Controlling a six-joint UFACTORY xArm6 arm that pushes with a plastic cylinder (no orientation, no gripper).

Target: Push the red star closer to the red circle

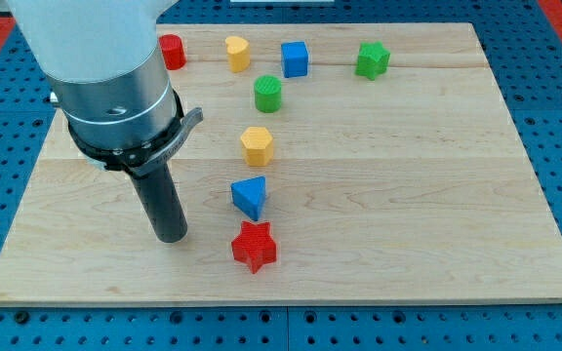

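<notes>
My tip [172,237], a bare rod tool holding nothing, rests on the table [408,195] just left of the red star [254,247], apart from it.

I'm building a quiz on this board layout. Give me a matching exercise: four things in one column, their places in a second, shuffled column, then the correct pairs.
Things:
1. red star
2. red circle
3. green star
4. my tip

Places:
A. view's top, partly hidden behind the arm
B. near the view's bottom, just below the blue triangle
C. left of the red star, apart from it
D. view's top, right of the blue cube

Pairs: 1-B, 2-A, 3-D, 4-C
</notes>
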